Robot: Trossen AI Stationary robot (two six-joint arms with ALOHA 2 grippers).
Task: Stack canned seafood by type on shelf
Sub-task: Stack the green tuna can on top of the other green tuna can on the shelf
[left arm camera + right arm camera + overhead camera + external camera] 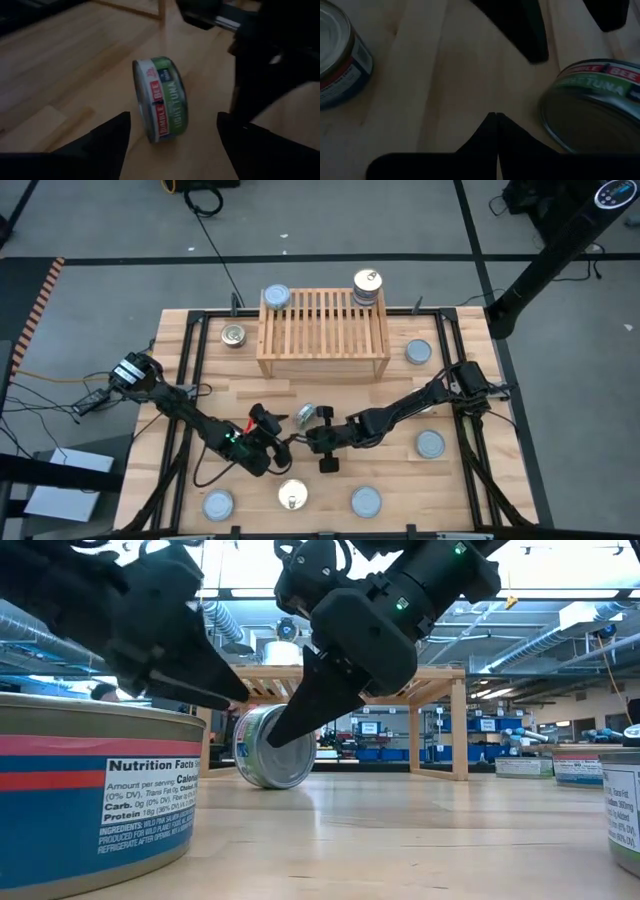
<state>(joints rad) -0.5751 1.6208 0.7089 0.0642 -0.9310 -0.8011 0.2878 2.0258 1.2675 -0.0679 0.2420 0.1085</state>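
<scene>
One green-labelled tin (306,415) stands on its rim on the table in front of the shelf (323,335), slightly tilted; it also shows in the low view (275,747). My left gripper (172,135) is open just left of this tin (161,100), its fingers pointing at it without touching. My right gripper (496,117) is shut and sits close by the tin (600,100) on its right side. On the slatted top of the shelf rest a silvery-lidded tin (276,297) and a short stack with a golden lid (367,288). My right gripper has its shut fingers (300,715) slanting down close beside the upended tin's flat face (570,115). I cannot tell whether they touch it.
Loose tins lie flat around the table: a golden one (234,335) left of the shelf, silvery ones at the right (418,351) (431,444), and along the near edge (218,504) (292,496) (366,501). Black frame rails (190,380) run along the sides.
</scene>
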